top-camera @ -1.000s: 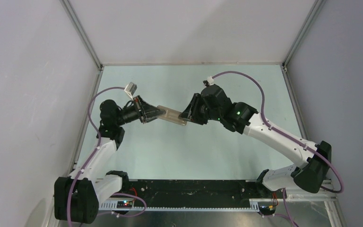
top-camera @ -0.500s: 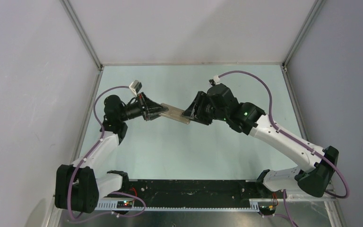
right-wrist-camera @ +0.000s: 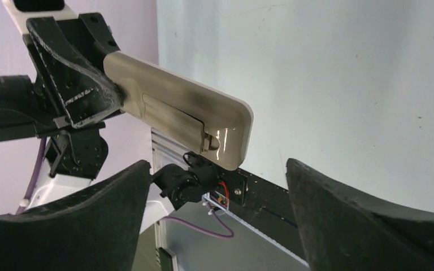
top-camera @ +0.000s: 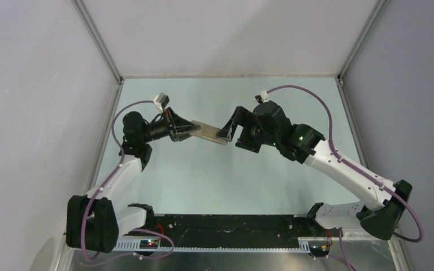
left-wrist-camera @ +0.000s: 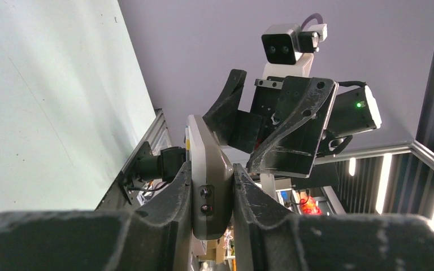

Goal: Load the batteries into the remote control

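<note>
Your left end effector (top-camera: 182,131) is clamped on the 9 o'clock end of the remote control (top-camera: 208,132). It holds the remote in the air above the surface (top-camera: 231,180), a little toward 11 o'clock of the surface's middle. Your right end effector (top-camera: 229,129) stands spread wide at the remote's 3 o'clock end. In the right wrist view that free end lies just ahead of the gap between the fingers, untouched.

Treat the remote as light, rigid, smooth plastic. It should not bend, but gripped by one end it could pivot or slip if you push hard on the free end. Take it across its thickness, as the left does, with a finger on the tan back. There the battery cover (right-wrist-camera: 172,116) looks seated, with its small latch (right-wrist-camera: 211,144) near the free end. That latch is likely the thin, breakable part, so press it gently. You have no batteries showing in any view.

Against the frame a second ago, the left wrist and the remote sit slightly nearer 12 o'clock, the right wrist nearer 3 o'clock. The right arm's elbow has swung out toward 3 o'clock.
</note>
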{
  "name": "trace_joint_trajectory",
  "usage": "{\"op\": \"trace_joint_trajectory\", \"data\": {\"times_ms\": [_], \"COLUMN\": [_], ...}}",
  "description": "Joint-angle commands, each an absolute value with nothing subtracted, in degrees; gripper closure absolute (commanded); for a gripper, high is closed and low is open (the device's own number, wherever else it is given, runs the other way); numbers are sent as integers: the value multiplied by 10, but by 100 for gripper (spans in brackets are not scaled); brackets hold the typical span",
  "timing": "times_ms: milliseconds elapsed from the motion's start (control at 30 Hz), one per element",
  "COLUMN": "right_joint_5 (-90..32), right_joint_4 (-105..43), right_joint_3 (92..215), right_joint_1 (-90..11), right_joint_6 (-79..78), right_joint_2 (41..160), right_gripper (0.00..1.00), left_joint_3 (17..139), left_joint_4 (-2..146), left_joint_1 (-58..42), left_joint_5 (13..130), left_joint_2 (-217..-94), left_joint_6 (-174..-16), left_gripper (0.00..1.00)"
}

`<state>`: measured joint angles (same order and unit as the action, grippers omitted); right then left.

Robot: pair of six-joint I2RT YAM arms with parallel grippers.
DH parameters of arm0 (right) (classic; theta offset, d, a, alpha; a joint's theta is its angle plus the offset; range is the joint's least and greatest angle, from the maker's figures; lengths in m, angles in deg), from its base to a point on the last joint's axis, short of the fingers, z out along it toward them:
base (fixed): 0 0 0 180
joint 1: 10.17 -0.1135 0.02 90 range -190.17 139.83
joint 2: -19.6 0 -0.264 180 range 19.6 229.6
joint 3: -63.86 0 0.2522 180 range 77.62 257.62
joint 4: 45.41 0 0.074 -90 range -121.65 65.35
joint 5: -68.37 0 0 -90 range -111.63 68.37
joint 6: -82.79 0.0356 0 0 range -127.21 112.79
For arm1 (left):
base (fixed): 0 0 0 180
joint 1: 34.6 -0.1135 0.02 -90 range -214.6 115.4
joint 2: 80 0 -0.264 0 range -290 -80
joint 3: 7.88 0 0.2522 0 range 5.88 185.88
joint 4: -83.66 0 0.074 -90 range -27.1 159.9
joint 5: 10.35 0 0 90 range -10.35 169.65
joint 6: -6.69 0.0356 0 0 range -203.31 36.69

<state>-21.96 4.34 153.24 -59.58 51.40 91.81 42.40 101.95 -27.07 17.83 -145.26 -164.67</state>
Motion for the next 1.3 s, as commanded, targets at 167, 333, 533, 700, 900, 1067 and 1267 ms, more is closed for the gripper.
{"op": "trace_joint_trajectory", "data": {"times_ms": [167, 333, 533, 700, 900, 1067, 1267], "right_joint_5": [-255, -262, -268, -272, -281, -289, -296], "right_joint_4": [-32, -135, -185, -195, -207, -216, -222], "right_joint_3": [1491, 1432, 1395, 1387, 1384, 1384, 1384], "right_joint_1": [-581, -573, -567, -565, -563, -563, -563], "right_joint_6": [532, 560, 574, 579, 580, 581, 585], "right_joint_2": [889, 847, 817, 812, 821, 835, 850], "right_gripper": [3, 10, 11, 11, 22, 35, 46], "left_joint_3": [466, 470, 470, 469, 468, 469, 469], "left_joint_4": [1044, 1044, 1045, 1044, 1045, 1044, 1044], "left_joint_1": [-277, -279, -278, -279, -279, -279, -278], "left_joint_5": [161, 161, 161, 162, 161, 160, 159], "left_joint_2": [-1427, -1415, -1413, -1414, -1410, -1405, -1399], "left_joint_6": [-1700, -1716, -1720, -1720, -1722, -1720, -1720], "left_gripper": [100, 100, 100, 100, 100, 100, 100]}}
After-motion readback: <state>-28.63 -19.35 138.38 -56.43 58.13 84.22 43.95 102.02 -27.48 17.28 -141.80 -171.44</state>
